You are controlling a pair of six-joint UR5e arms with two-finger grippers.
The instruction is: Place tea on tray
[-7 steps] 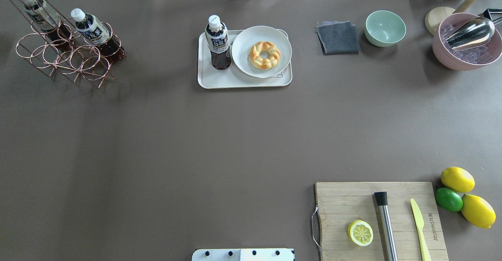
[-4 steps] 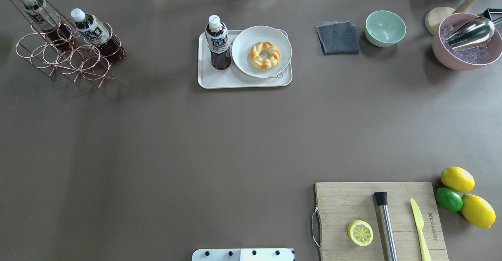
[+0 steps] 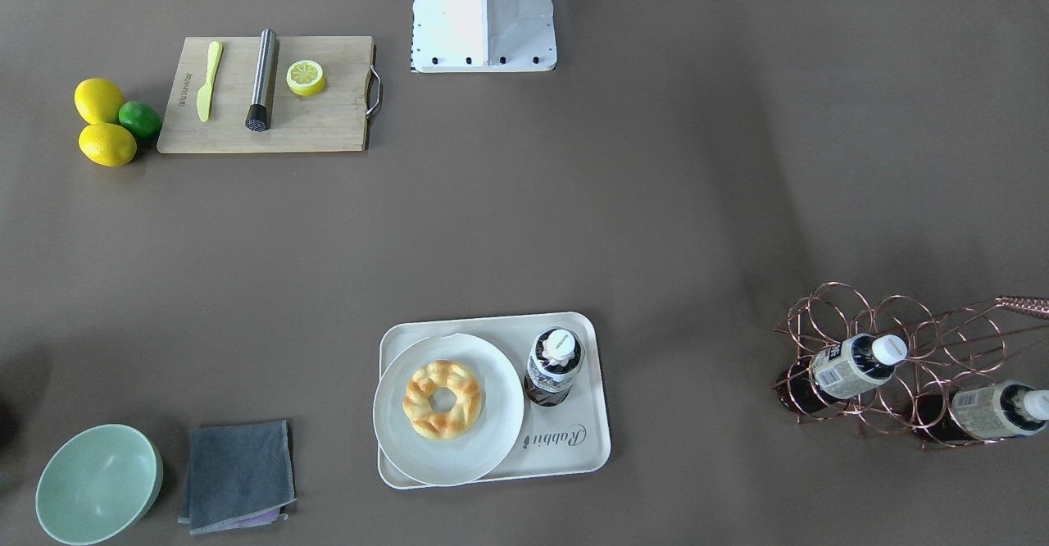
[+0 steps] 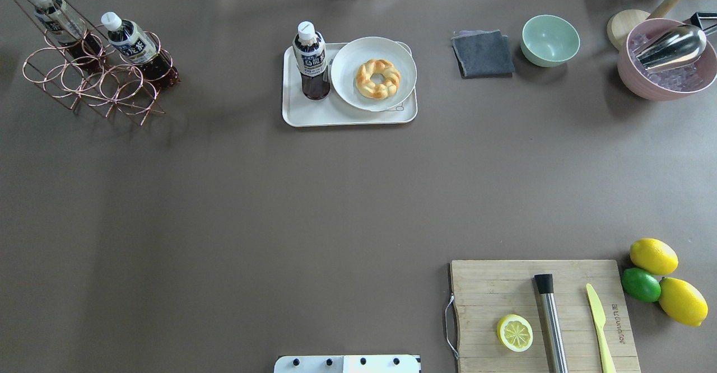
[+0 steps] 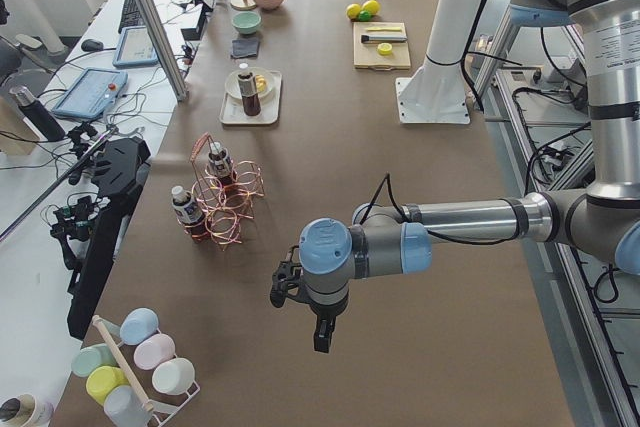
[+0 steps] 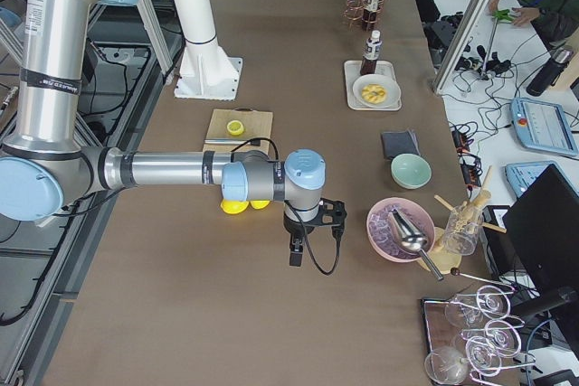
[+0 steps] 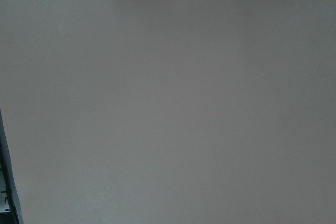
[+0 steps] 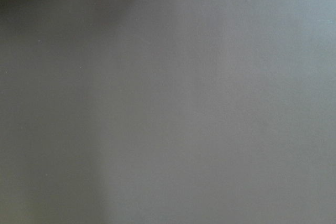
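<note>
Brown matting covers the long worktable, where the tea stands upright on the tray, at the end toward the robot's left, just beside a round white plate that carries a braided bread ring. Two similar bottles lie tilted in a copper wire rack, well apart from the tray. From my remote station I judge the placing done: the bottle rests inside the raised rim and nothing touches it. The left gripper hangs over bare table at one far end and the right gripper at the other, both well away from the tray. Only the side cameras catch them, and both wrist cameras show nothing but tabletop, so I cannot tell how far either pair of fingers is parted; nothing appears between them. If the tea needed shifting, I would expect a filled bottle, fairly weighty for its size, with thin clear walls that give under a hard squeeze and a glossy label that may slip. Tall and narrow, it would tip readily. I would take hold across the labelled middle of the body, not the white cap, and keep clear of the plate beside it.
</note>
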